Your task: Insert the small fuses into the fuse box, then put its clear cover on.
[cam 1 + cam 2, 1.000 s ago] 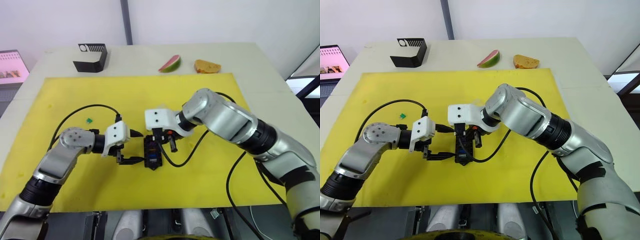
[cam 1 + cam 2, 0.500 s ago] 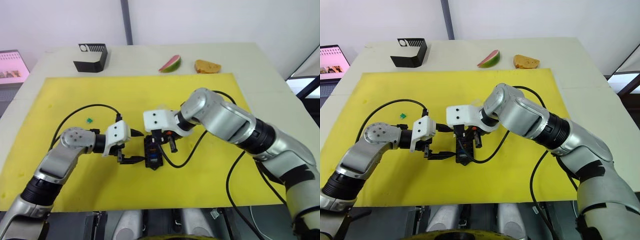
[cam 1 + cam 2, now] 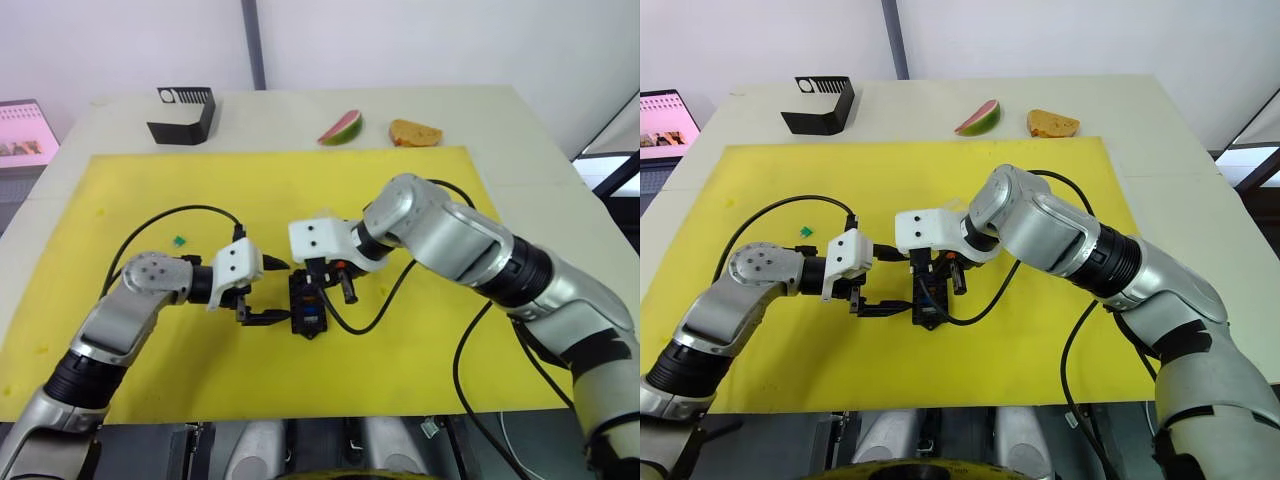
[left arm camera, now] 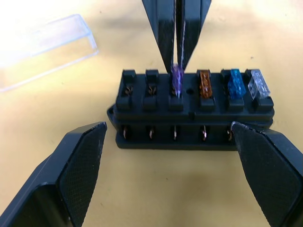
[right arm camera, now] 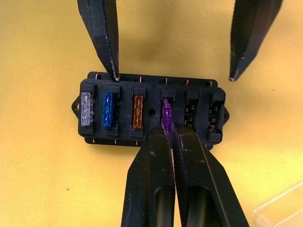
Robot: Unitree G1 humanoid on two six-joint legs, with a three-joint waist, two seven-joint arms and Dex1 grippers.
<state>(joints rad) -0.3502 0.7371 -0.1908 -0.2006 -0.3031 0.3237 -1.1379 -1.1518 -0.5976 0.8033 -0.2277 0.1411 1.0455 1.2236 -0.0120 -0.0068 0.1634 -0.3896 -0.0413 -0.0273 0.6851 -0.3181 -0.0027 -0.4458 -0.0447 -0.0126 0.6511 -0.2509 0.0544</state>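
Note:
The black fuse box (image 4: 194, 113) lies on the yellow mat (image 3: 420, 200). It holds a grey fuse (image 4: 258, 85), a blue fuse (image 4: 235, 84) and an orange fuse (image 4: 204, 84) side by side. My right gripper (image 5: 169, 130) is shut on a purple fuse (image 5: 166, 113), which stands in the fourth slot. Two slots beyond it are bare. My left gripper (image 3: 272, 292) is open, one finger just off the bare end of the box and the other at its long side by the blue fuse, touching nothing. The clear cover (image 4: 42, 42) lies on the mat just beyond the box. A teal fuse (image 3: 179, 241) rests alone on the mat at the left.
A larger black box with a white slotted top (image 3: 182, 112) stands at the back left. A watermelon slice (image 3: 341, 127) and a piece of bread (image 3: 414, 132) lie at the back, beyond the mat. A screen (image 3: 22, 130) sits off the table's left edge.
My left gripper has edged slightly toward the fuse box. My right gripper stays shut on the purple fuse at the same slot.

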